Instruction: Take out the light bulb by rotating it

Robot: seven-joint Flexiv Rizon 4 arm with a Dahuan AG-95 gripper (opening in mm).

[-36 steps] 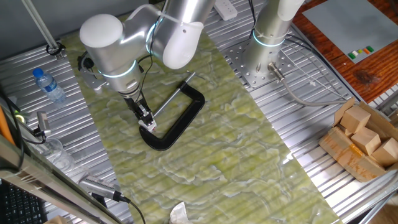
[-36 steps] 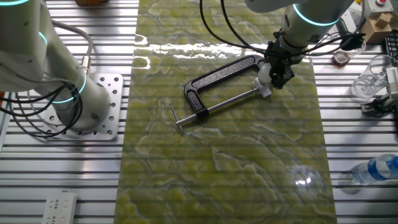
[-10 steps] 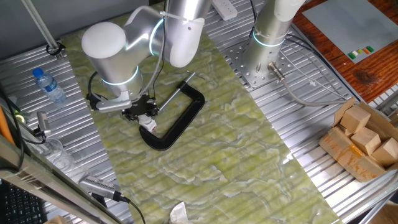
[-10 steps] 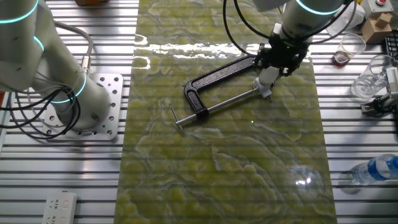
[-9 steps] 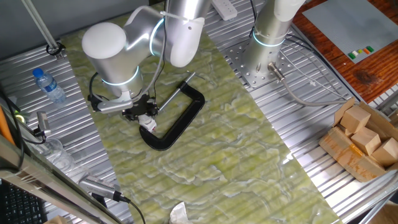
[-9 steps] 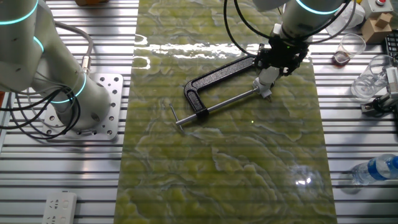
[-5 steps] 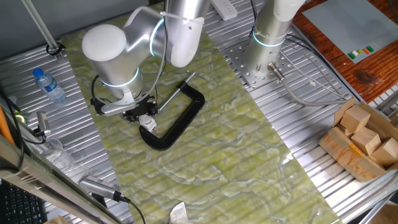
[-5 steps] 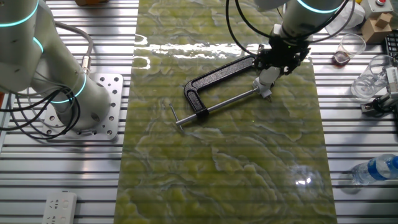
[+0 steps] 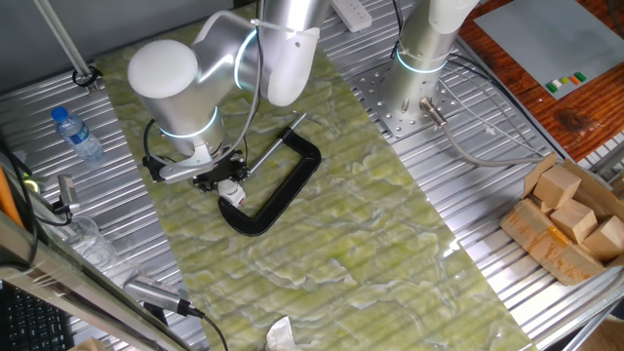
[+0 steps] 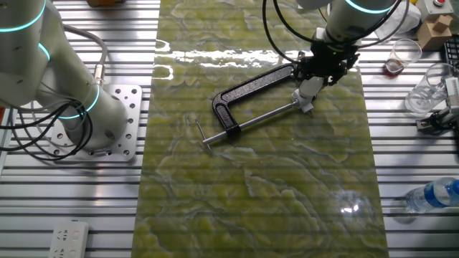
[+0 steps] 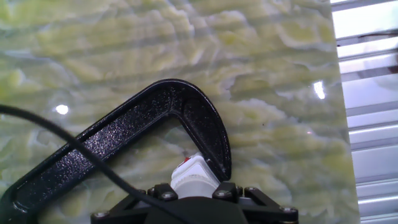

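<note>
gripper (image 10: pixel 310 80) is pointing down over the light bulb (image 10: pixel 308 89), fingers closing around it as far as the fixed views show; the hand view is showing only the bulb's white base (image 11: pixel 194 176) just beyond the gripper body. the bulb is sitting at the screw end of the black c-clamp (image 9: pixel 276 190), which is lying flat on the green marbled mat (image 9: pixel 390 234) covering the bench (image 10: pixel 423 143). a clear water bottle (image 9: pixel 76 133) is standing well apart on the ribbed bench.

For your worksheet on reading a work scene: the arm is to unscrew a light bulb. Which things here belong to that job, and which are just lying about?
Part of the job:
- light bulb, held in the gripper, its jaws closed on it
- black C-clamp holding its base

Lying about:
- water bottle
- wooden blocks
- power strip
- crumpled white scrap
</note>
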